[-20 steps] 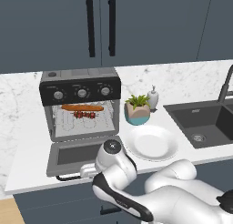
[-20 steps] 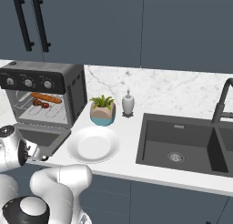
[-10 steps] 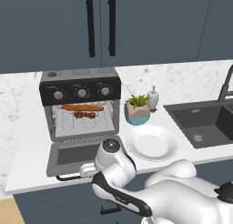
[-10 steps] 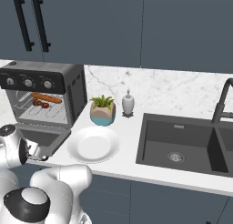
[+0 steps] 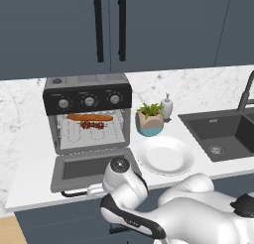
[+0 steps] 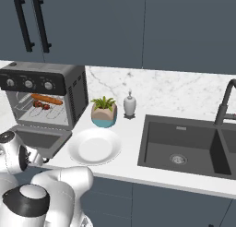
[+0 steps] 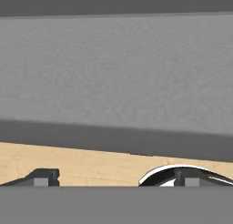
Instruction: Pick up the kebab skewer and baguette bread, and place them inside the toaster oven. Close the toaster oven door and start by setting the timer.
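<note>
The toaster oven (image 5: 87,96) stands on the counter with its door (image 5: 92,167) dropped flat toward me. On the wire rack inside, the baguette bread (image 5: 90,117) lies along the back and the kebab skewer (image 5: 94,124) sits just in front of it. Both also show in the right base view: baguette (image 6: 46,100), skewer (image 6: 40,105). My gripper (image 5: 93,190) hangs low at the door's front edge, beside the black bar handle (image 5: 74,193). In the hand view the gripper (image 7: 113,180) is open, fingertips (image 7: 42,177) wide apart, nothing between them, and a flat grey surface close ahead.
A white plate (image 5: 165,156) lies right of the door. Behind it stand a potted plant (image 5: 149,120) and a soap dispenser (image 5: 167,105). A dark sink (image 5: 218,134) with a faucet (image 5: 245,91) lies to the right. Dark cabinets hang above.
The wrist has sunk slightly at the door's front edge. The food, the door and the jaws are as they were.
</note>
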Controlling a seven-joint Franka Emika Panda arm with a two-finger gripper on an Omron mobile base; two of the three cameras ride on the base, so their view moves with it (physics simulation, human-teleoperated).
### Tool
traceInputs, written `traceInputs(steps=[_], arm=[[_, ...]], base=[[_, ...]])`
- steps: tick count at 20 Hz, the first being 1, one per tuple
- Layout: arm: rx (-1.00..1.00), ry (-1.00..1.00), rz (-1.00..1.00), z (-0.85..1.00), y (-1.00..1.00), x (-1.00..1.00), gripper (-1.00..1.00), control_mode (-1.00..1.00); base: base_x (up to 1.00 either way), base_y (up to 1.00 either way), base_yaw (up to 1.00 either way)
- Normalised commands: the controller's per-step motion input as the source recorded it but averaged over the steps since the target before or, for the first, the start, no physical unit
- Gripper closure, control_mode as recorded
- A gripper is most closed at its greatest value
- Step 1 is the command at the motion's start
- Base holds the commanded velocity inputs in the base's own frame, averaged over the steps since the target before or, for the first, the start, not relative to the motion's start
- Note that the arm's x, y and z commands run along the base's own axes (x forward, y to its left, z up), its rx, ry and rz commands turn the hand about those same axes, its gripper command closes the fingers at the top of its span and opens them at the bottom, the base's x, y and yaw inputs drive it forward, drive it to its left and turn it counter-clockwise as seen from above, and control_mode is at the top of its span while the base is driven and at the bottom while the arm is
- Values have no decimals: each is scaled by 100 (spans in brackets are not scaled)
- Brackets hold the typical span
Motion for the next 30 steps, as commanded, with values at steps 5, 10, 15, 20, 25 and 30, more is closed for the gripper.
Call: traceInputs(steps=[5,10,15,20,25,30], arm=[[0,0,0,-30,0,47,-100,-100],[0,-1,0,0,0,30,-100,-100],[0,-11,0,4,-1,41,-100,-100],[0,-23,0,16,-14,39,-100,-100],[0,-31,2,7,-17,53,-100,-100],[0,-38,4,0,-23,58,-100,-100]], base=[[0,0,0],[0,0,0],[0,0,0],[0,0,0],[0,0,0],[0,0,0]])
